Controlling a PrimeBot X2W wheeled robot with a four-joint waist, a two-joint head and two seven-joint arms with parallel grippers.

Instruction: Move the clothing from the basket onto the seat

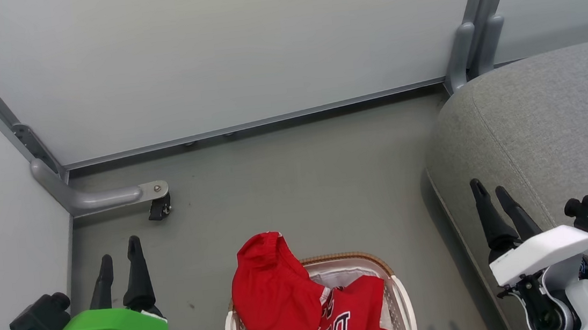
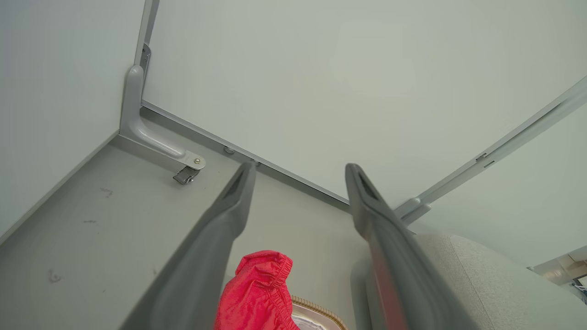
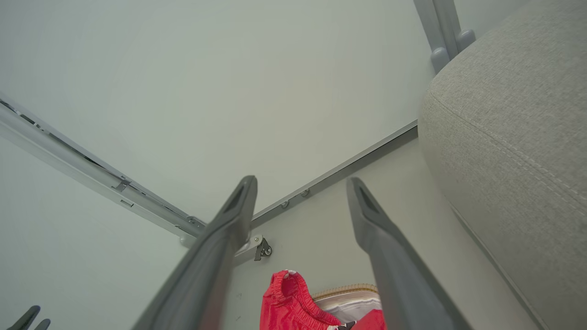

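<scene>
- Though spread as wide as can be, holding nothing: left gripper [image 1: 118, 248], low at the left of the head view, green cover behind the dark fingers, tips pointing up over the grey floor [image 1: 301, 186].
- Likewise gaping and empty: right gripper [image 1: 488, 186], low at the right, white cover behind the fingers, tips over the near edge of the seat [image 1: 548, 119]; touching it or not, cannot tell.
- Seat a big grey cushion with rounded edge and stitched seam, along the right side, near the basket [image 1: 401, 295].
- Basket at the bottom centre of the head view, between the two grippers and apart from both, partly cut off by the lower edge.
- Both pieces of clothing in the basket.
- Plain red garment [image 1: 274, 296] heaped at the basket's left, bunched well above the rim and spilling over the left edge, gathered elastic hem uppermost.
- Jersey [image 1: 354, 315] just right of it and touching it, lower in the basket, white and black lettering facing up, striped trim along its left edge.
- White liner [image 1: 340, 276] showing behind the jersey, under the brown woven rim [image 1: 357, 256].
- Beyond, pale wall panels [image 1: 207, 49] meeting at a corner; grey frame foot with a small black caster [image 1: 160, 207] on the floor, ahead of the left gripper.
</scene>
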